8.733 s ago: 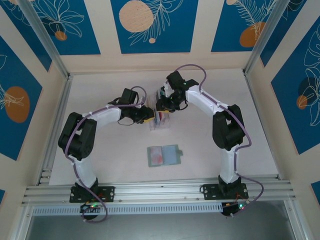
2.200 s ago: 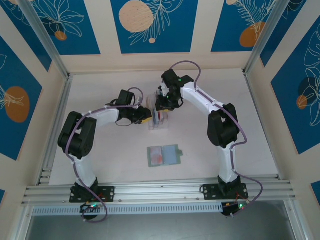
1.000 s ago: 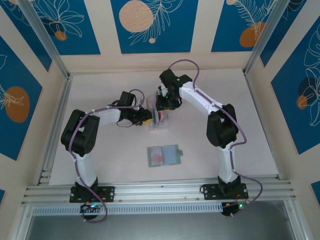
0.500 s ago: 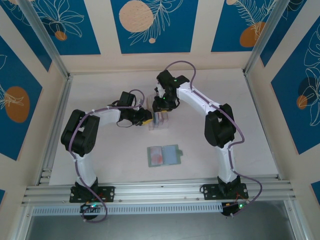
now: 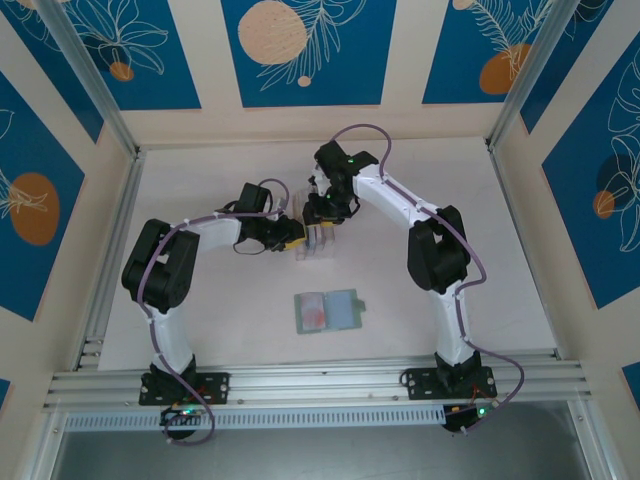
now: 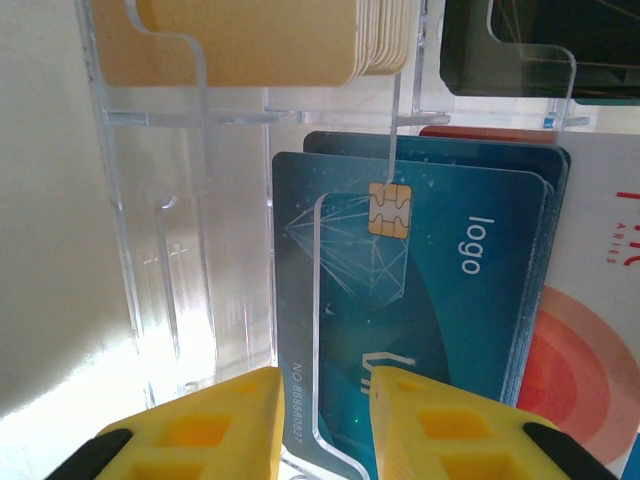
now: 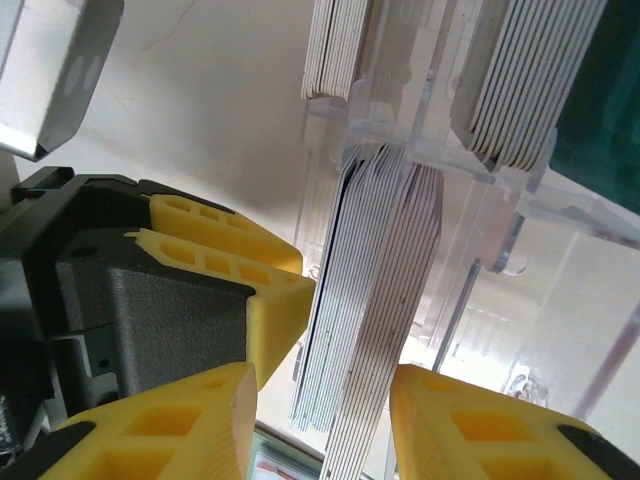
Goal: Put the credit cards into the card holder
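Compared with the earliest overhead frame, my right arm is reaching further left. Its elbow is sitting closer to the middle of the surface (image 5: pixel 470 180), and the right hand (image 5: pixel 318 212) is still hanging over the far end of the clear plastic rack (image 5: pixel 322 246), a little further left. The left hand (image 5: pixel 291 232) is staying at the rack's left side. The card holder (image 5: pixel 328 311) is lying open where it was, near the front of the surface and well apart from the rack.

I am judging that I am working on the picking step, taking a card out of the rack. The credit cards (image 7: pixel 375 300) are standing on edge in the rack's slots. Through the right wrist camera, the right hand's yellow fingers are standing apart on either side of one stack, not yet pinching it. Through the left wrist camera, the left hand's fingers are drawn close together around a clear wall of the rack, in front of a teal card (image 6: pixel 430 290) with a gold chip. That hand appears to be clamping the rack to steady it.

The next move is calling for the right hand to close on a single card, not the whole stack. It then needs to lift that card straight out of its slot while the left hand is holding the rack down, and carry it to the holder. A reddish patch is showing on the holder's left half; I cannot tell whether it is a card or the lining.
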`<control>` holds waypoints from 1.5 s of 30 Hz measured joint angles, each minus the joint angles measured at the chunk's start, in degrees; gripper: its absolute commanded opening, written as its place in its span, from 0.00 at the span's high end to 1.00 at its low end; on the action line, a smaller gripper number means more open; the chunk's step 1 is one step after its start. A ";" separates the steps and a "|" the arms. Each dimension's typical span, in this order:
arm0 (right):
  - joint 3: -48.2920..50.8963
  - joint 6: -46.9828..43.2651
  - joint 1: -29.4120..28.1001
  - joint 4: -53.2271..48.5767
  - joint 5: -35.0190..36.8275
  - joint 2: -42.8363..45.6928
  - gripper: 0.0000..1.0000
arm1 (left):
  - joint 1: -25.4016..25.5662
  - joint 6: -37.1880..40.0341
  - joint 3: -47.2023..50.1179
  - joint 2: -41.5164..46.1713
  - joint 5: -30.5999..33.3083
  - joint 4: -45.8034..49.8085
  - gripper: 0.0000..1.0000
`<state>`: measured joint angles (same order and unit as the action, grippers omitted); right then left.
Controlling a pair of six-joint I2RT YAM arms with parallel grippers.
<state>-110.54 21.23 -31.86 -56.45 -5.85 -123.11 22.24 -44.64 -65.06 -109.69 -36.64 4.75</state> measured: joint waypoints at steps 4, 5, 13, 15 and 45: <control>-0.17 0.04 0.48 -0.13 -1.88 -0.13 0.62 | 0.00 0.00 0.00 0.00 0.00 -0.02 0.72; -0.11 0.20 0.66 -0.02 -2.32 -0.13 0.62 | 0.00 0.02 0.00 0.00 0.02 -0.02 0.72; 4.20 1.49 3.06 4.24 -8.13 1.75 0.65 | 0.00 0.00 0.09 0.00 0.00 -0.04 0.72; 4.70 1.68 3.45 4.76 -9.05 1.92 0.66 | 0.00 0.00 0.11 0.00 0.00 -0.07 0.72; 9.35 2.78 5.99 9.31 -14.19 5.05 0.72 | 0.00 0.00 0.66 0.00 0.02 -0.09 0.72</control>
<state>-101.19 24.01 -25.87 -47.13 -20.03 -118.06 22.24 -44.64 -64.40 -109.69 -36.62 4.67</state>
